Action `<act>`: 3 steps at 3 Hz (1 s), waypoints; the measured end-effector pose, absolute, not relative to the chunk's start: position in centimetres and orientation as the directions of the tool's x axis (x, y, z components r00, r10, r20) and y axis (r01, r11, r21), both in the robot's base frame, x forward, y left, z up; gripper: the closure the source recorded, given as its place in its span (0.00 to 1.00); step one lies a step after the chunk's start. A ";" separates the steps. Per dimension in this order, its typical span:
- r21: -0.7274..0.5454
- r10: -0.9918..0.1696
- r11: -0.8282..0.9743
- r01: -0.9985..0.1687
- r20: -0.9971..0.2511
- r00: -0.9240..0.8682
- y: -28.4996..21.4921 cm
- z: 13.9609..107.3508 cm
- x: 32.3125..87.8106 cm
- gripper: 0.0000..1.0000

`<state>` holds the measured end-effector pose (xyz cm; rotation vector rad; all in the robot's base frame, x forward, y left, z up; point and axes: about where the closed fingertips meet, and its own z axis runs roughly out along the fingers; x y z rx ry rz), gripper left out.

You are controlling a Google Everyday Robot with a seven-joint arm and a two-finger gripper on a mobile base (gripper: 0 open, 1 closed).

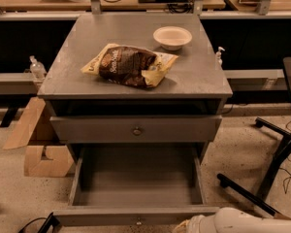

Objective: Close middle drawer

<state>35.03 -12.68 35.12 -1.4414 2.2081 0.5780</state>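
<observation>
The middle drawer (136, 181) is pulled far out of the grey cabinet, its long box body empty. Its low flat front (111, 215) lies along the bottom edge of the view, with a small round knob (138, 222). Above it sits a taller grey front with a brassy knob (137, 130), pushed in. My white arm (252, 221) comes in from the bottom right corner. The gripper (184, 225) is at the bottom edge, by the right end of the drawer's front, mostly cut off by the frame.
A chip bag (128, 65) and a pale bowl (172, 37) sit on the cabinet top (199, 76). A cardboard box (36, 144) stands on the floor at the left. An office chair base (271, 174) is at the right. A shelf with cables runs behind.
</observation>
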 end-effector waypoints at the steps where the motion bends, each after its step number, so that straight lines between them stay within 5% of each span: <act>1: 0.046 -0.771 0.337 -0.940 -0.560 -0.304 -11.0 36.3 39.0 1.00; 3: -0.024 -0.791 0.297 -0.955 -0.566 -0.231 -8.1 37.7 44.4 1.00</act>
